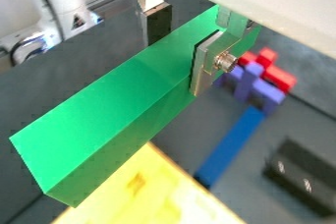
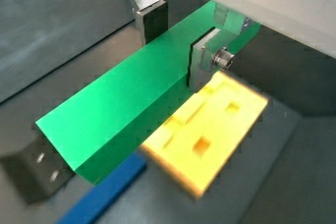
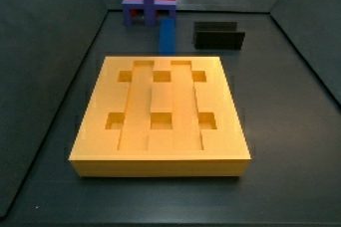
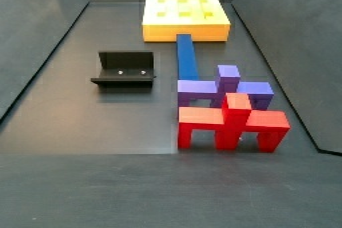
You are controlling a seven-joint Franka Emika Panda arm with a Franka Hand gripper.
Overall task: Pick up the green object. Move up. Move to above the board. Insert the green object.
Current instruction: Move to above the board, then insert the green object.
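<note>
Your end effector (image 1: 178, 43) shows only in both wrist views, its silver fingers (image 2: 202, 59) clamped on the green bar (image 1: 118, 110), which hangs in the air above the floor. You won't find arm or bar in either side view. In a wrist view the bar hides part of the board (image 2: 210, 130); in a side view the board (image 3: 160, 112) lies whole at centre frame. Behind it lies a blue bar (image 3: 167, 34), with the fixture (image 3: 218, 36) to its right and purple blocks (image 4: 214, 90) and red blocks (image 4: 234, 127) beyond. No writing is readable anywhere.
</note>
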